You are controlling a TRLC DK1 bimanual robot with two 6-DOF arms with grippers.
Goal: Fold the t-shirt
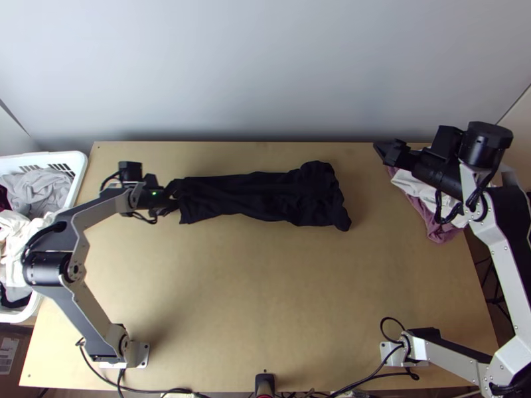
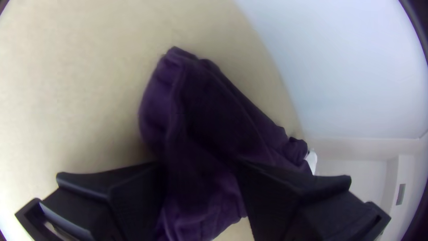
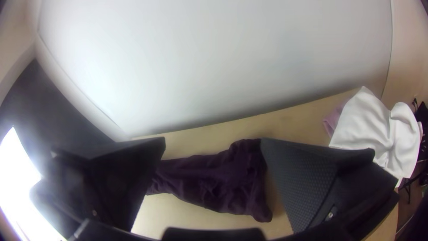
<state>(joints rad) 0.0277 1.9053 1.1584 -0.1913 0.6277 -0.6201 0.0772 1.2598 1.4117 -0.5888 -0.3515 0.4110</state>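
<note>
Left end effector point(image 1: 172, 198) open at one end of the T-shirt point(image 1: 259, 196), right end effector point(image 1: 383, 147) open well apart from it

I have the dark T-shirt lying in a long, narrow strip across the far part of the desk point(image 1: 265, 285). Its left stretch is fairly straight; the right end is wider, rumpled and bunched, with a corner poking toward the near side.

On my left wrist view, the left end effector point(image 2: 200, 178) has its fingers apart, with dark fabric showing between them. The right end effector point(image 3: 213, 156) also has its fingers spread, with nothing in its grip; I see it near the far right of the desk.

Close by, at the desk's right edge, a white cloth point(image 3: 368, 127) lies over a pink cloth point(image 1: 439, 232). Over on the left, I've got a white basket point(image 1: 79, 166) holding a heap of mixed laundry point(image 1: 36, 189).
</note>
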